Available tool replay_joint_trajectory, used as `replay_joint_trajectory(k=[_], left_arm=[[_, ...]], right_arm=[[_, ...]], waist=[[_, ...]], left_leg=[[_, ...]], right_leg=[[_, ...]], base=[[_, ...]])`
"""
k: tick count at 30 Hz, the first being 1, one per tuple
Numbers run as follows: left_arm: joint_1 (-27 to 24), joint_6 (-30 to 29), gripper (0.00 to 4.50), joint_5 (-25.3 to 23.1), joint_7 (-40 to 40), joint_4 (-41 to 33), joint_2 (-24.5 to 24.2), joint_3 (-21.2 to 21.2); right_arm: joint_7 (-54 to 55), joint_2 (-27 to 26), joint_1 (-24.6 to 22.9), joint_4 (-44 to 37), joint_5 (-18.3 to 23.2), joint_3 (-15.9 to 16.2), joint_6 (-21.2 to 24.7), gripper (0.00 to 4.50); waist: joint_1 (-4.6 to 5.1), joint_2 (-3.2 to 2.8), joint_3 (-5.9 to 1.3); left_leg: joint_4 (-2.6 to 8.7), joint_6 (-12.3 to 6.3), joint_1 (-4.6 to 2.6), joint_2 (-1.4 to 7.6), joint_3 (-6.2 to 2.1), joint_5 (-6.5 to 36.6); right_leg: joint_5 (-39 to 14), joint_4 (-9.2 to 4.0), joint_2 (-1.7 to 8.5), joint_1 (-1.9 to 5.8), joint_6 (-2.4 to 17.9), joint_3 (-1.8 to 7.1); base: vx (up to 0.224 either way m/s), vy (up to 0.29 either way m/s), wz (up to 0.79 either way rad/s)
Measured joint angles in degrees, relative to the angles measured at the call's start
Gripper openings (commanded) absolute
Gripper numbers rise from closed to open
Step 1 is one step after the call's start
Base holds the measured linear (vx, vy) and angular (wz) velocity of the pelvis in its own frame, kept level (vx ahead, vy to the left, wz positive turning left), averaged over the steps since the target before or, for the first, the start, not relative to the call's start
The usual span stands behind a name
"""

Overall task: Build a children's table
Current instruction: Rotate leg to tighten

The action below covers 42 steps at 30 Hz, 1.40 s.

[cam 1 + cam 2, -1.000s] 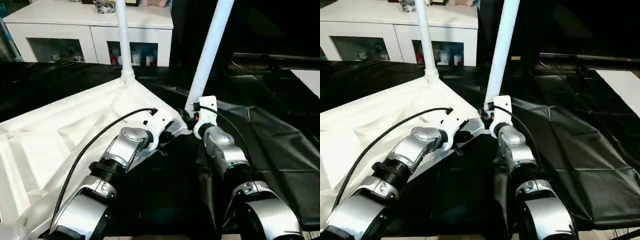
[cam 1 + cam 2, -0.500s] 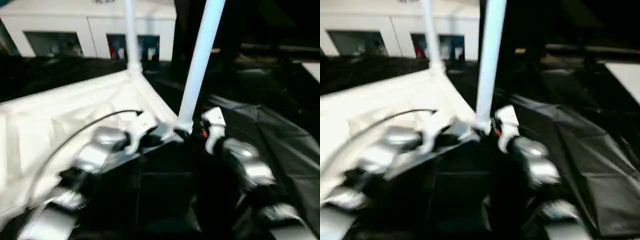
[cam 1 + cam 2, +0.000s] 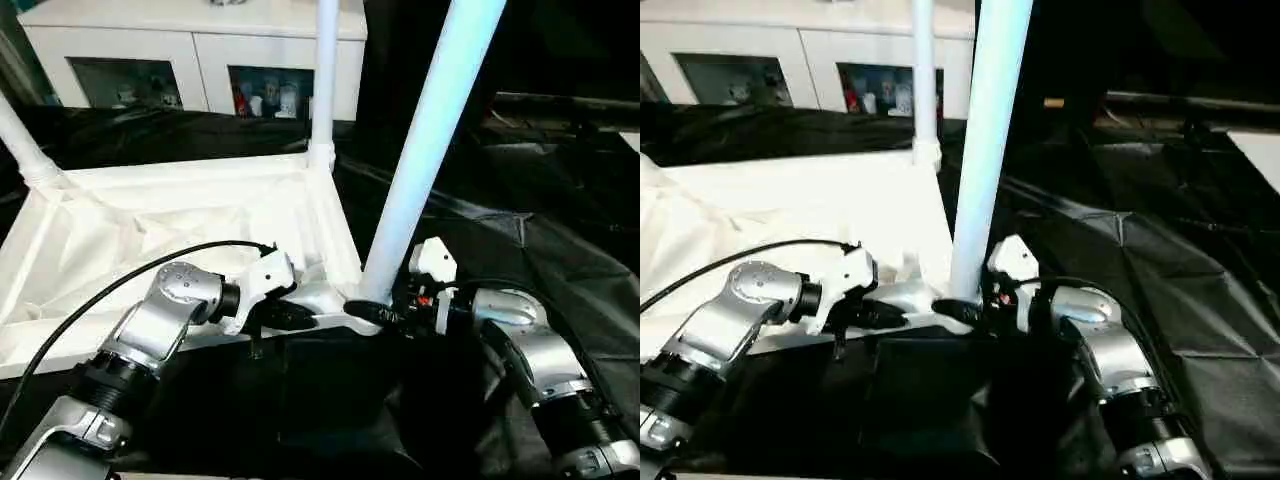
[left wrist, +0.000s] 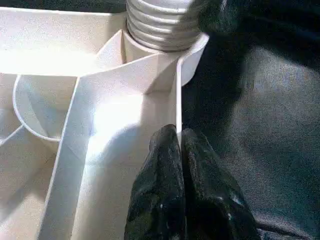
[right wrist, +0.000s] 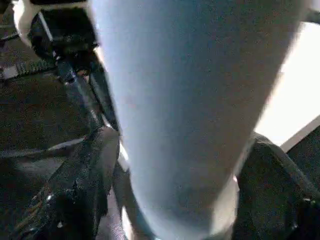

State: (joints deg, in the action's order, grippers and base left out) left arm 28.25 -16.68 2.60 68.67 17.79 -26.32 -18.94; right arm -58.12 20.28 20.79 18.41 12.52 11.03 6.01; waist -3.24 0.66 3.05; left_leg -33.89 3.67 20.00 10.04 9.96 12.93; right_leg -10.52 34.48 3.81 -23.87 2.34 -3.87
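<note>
Left gripper point(image 4: 179, 137): fingers point(image 4: 157, 190) pressed together on the thin side wall of the tabletop point(image 3: 180, 230), close to the near corner socket. The wall edge sits between the two black tips. The silver left forearm point(image 3: 150, 330) reaches in from the lower left, a black cable point(image 3: 120, 285) arching over it.

Right gripper point(image 5: 175, 165): fingers point(image 5: 85, 180) spread, one on each side of the near leg point(image 3: 430, 150) at its base. Contact between the pads and the tube cannot be told. The right forearm point(image 3: 530, 350) comes in from the lower right, its white wrist housing point(image 3: 432, 262) just beside the leg.

The tabletop lies upside down, ribbed underside up, on a black sheet point(image 3: 560, 230) covering the work surface. The near leg stands in the near corner socket, its ribbed end point(image 4: 160, 25) seated in the collar, and leans slightly to the right toward the top. A second leg point(image 3: 325, 70) stands upright in the far corner socket. A third leg point(image 3: 22, 140) rises tilted from the far left corner.

A white cabinet point(image 3: 200, 40) with glass doors stands behind the table.
</note>
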Motion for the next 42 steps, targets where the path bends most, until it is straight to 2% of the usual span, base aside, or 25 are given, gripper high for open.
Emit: replay_joint_trajectory(k=[8, 9, 11, 13, 18, 28, 31, 32, 38, 42], left_arm=[[0.0, -0.5, 0.00, 0.0, 0.4, -0.5, -0.1, 0.0], [0.0, -0.5, 0.00, 0.0, 0.3, -0.5, -0.1, 0.0], [0.0, -0.5, 0.00, 0.0, 0.3, -0.5, -0.1, 0.0], [0.0, -0.5, 0.00, 0.0, 0.3, -0.5, -0.1, 0.0], [0.0, -0.5, 0.00, 0.0, 0.6, -0.5, -0.2, 0.0], [0.0, -0.8, 0.00, 0.0, 0.8, -0.5, -0.3, 0.0], [0.0, -1.8, 0.00, 0.0, -1.5, 0.1, 0.9, 0.2], [0.5, -2.4, 0.00, -0.2, -3.7, 1.3, 2.1, 0.8], [3.7, -5.2, 0.00, -1.7, -13.1, 6.3, 7.3, 2.0], [6.6, -8.0, 0.00, -2.6, -20.7, 10.8, 12.4, 3.2]], right_arm=[[0.0, 0.8, -0.3, 0.0, -2.0, 0.7, -0.4, 3.61], [0.0, 0.8, -0.3, 0.0, -2.1, 0.7, -0.4, 3.46], [0.2, 0.8, -0.3, 0.0, -2.2, 0.7, -0.4, 3.46], [0.2, 0.8, -0.3, 0.0, -2.2, 0.7, -0.4, 3.18], [0.3, 0.8, -0.3, 0.0, -2.1, 0.6, -0.4, 2.80], [0.4, 0.6, -0.4, 0.2, -2.1, 0.7, -0.4, 2.70], [3.9, -1.3, -0.3, 2.0, -2.3, -0.1, -0.2, 2.70], [7.6, -3.1, 0.2, 3.6, -2.7, -1.1, 0.1, 2.70], [22.9, -9.2, 4.3, 10.0, -4.3, -4.3, 1.5, 2.70], [35.0, -14.1, 8.2, 15.3, -6.5, -6.0, 2.3, 2.70]], waist=[[-0.02, 0.02, 0.01], [-0.02, 0.02, 0.01], [-0.02, 0.02, 0.01], [-0.03, 0.02, 0.01], [-0.09, 0.03, 0.01], [-0.09, 0.03, 0.01], [-0.05, 0.03, 0.01], [0.23, 0.03, 0.01], [1.14, 0.03, 0.01], [1.25, 0.03, 0.01]], left_leg=[[0.01, -0.30, 0.10, 0.02, -0.03, -0.2], [0.00, -0.30, 0.10, 0.02, -0.03, -0.2], [-0.01, -0.30, 0.09, 0.02, -0.03, -0.2], [-0.01, -0.30, 0.09, 0.02, -0.03, -0.2], [-0.05, -0.30, 0.09, 0.02, -0.03, -0.2], [-0.33, -0.30, 0.09, 0.05, -0.05, -0.2], [-0.38, -0.26, 0.04, 0.06, -0.06, -0.2], [-0.42, -0.21, -0.06, 0.06, -0.07, -0.2], [-0.48, 0.29, -0.37, 0.06, -0.20, -0.2], [-0.49, 0.31, -0.79, 0.06, -0.22, -0.2]], right_leg=[[0.0, 0.03, -0.03, -0.03, 0.0, -0.03], [0.0, 0.03, -0.03, -0.03, 0.0, -0.03], [0.0, 0.06, -0.03, -0.02, 0.0, -0.02], [0.0, 0.08, -0.03, -0.02, 0.0, -0.02], [0.0, 0.18, -0.02, -0.03, 0.0, -0.02], [0.0, 0.45, -0.02, -0.02, 0.0, -0.01], [0.0, 0.48, -0.02, 0.05, 0.0, 0.00], [0.0, 0.51, -0.02, 0.14, 0.0, 0.00], [0.1, 0.51, -0.08, 0.48, -0.1, 0.00], [-0.1, 0.49, -0.09, 0.85, -0.4, 0.01]], base=[[0.000, 0.000, 0.00], [0.000, 0.000, 0.00], [0.000, 0.000, 0.00], [0.000, 0.000, 0.00], [0.000, 0.000, 0.00], [0.000, 0.000, 0.00], [0.000, 0.000, 0.00], [0.000, 0.000, 0.00], [0.000, 0.000, 0.00], [0.000, 0.000, 0.00]])
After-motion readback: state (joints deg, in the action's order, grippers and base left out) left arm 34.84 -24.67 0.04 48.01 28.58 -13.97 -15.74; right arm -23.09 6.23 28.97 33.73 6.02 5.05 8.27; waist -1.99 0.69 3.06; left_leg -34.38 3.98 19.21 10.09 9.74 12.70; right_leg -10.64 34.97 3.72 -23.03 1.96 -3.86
